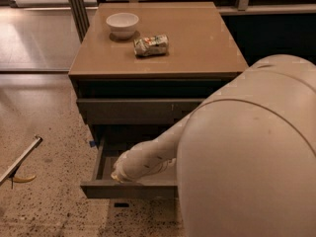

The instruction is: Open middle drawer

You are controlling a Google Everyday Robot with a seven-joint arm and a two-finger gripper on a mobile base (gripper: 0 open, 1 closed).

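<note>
Camera view: gripper [117, 175] low inside middle drawer [133, 190], just behind front panel; spread or closed, cannot tell. Drawer already standing well out, front lip just ahead of gripper. Rigid box, probably moderate sliding drag; handleless, so hook front's top edge.

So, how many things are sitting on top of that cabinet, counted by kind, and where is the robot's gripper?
Bowls: 1, the white bowl.
Cans: 1, the crumpled can, lying on its side.
Total: 2, both on the cabinet top.
The gripper is low down at the pulled-out middle drawer, away from both.
</note>
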